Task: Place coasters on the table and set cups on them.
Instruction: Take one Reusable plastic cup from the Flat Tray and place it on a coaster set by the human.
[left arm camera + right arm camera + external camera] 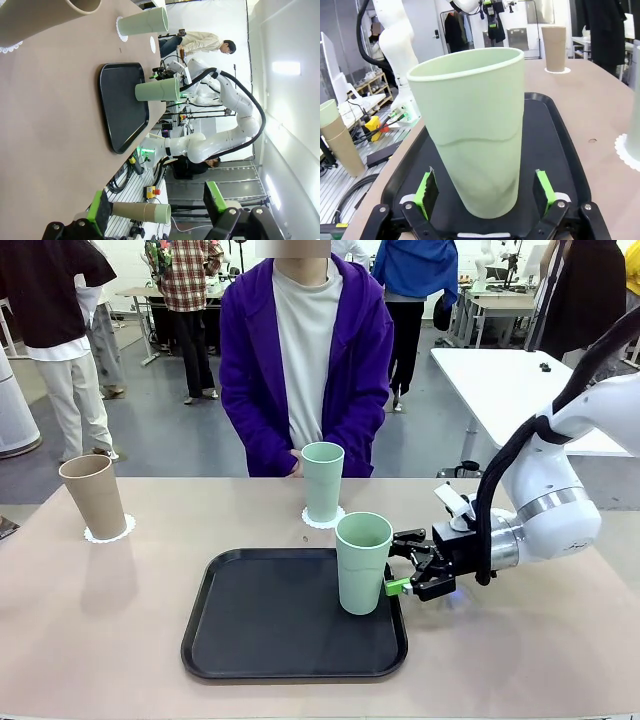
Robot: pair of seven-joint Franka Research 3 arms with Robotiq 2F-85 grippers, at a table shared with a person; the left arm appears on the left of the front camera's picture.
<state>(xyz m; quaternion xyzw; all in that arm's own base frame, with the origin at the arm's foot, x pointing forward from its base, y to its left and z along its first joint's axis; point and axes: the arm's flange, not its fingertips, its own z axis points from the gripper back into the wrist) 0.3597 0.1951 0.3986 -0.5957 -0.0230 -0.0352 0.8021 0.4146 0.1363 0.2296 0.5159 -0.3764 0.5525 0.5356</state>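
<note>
The right gripper [398, 573] reached in low over the beige table [520, 640] at the right edge of the black tray [290, 625]. Its jaws stood spread, one green pad [426, 190] on either side of a mint green cup [362, 562] near its base, with a gap showing between each pad and the cup wall, so the claw was released rather than clenched. That cup stood upright on the tray, directly ahead of the fingers.

Beyond it and farther from the claw, a second mint green cup [322, 481] stood on a white scalloped coaster [322, 519] just past the tray's far edge, in front of the person in a purple jacket [250, 370]. Well off to the far left of the claw, the tan-brown cup [93, 496] stood on its own coaster [108, 532].

The left gripper [155, 210] hung beside the table edge with its fingers apart and nothing between them.
</note>
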